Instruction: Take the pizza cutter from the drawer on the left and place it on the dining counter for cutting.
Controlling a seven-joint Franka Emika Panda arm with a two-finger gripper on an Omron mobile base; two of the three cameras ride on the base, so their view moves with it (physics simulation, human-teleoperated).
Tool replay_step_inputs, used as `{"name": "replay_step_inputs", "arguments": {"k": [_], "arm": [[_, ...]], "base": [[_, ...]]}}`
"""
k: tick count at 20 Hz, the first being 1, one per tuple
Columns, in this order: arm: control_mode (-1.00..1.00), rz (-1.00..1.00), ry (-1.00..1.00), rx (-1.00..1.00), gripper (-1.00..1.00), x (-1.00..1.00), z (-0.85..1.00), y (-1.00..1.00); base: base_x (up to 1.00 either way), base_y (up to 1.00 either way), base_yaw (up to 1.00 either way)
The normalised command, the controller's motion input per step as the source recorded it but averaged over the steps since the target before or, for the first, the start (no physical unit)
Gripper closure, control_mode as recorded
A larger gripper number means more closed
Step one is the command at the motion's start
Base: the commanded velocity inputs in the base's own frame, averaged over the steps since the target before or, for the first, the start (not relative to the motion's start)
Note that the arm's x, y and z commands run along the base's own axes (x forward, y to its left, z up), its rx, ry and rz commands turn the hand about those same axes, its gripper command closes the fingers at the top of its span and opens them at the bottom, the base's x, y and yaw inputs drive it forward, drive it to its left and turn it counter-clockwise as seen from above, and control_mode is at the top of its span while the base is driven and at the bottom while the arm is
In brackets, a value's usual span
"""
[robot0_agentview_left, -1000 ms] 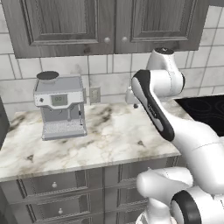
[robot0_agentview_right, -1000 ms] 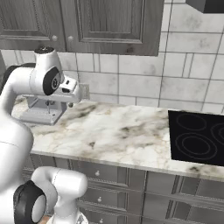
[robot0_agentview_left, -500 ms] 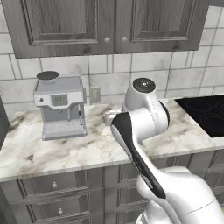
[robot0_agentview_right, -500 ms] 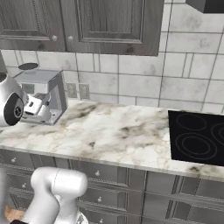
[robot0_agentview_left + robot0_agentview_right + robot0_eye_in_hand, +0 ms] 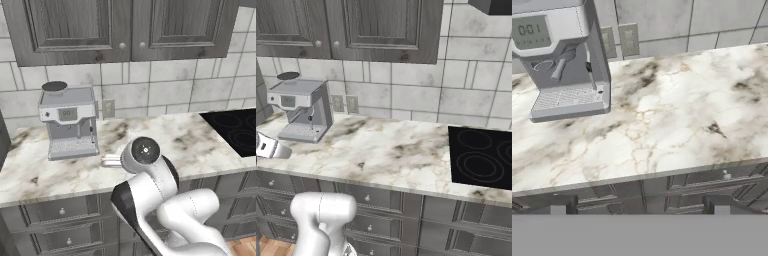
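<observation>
1. Grey coffee machine stood at the back of the narrow white marble worktop with grey-brown veins; small display read "001".
2. Two pale wall sockets seen on the tiled wall just beside the machine.
3. Two-finger gripper held with jaws wide apart, gripping nothing, dark fingertips low before the worktop's edge.
4. Shallow dark grey wood-grain drawer with round silver knob sat shut under the worktop.
5. Pizza cutter's place could not be told.
6. Black glass hob lay at the worktop's right end.

Grey tiled wall under dark panelled cabinet doors; marble counter with coffee machine, black hob at its right end.
</observation>
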Motion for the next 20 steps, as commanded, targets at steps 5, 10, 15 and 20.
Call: {"name": "replay_step_inputs", "arguments": {"k": [5, 10, 15, 20], "arm": [[-1.00, 0.00, -0.09, 0.00, -1.00, -0.04, -0.09, 0.32], [-1.00, 0.00, -0.07, 0.00, -1.00, -0.08, -0.14, 0.22], [-1.00, 0.00, 0.00, 0.00, -1.00, -0.37, -0.26, 0.34], [-1.00, 0.00, 0.00, 0.00, -1.00, -0.38, -0.09, 0.30]], "base": [[0.00, 0.00, 0.00], [0.00, 0.00, 0.00], [0.00, 0.00, 0.00], [0.00, 0.00, 0.00]]}}
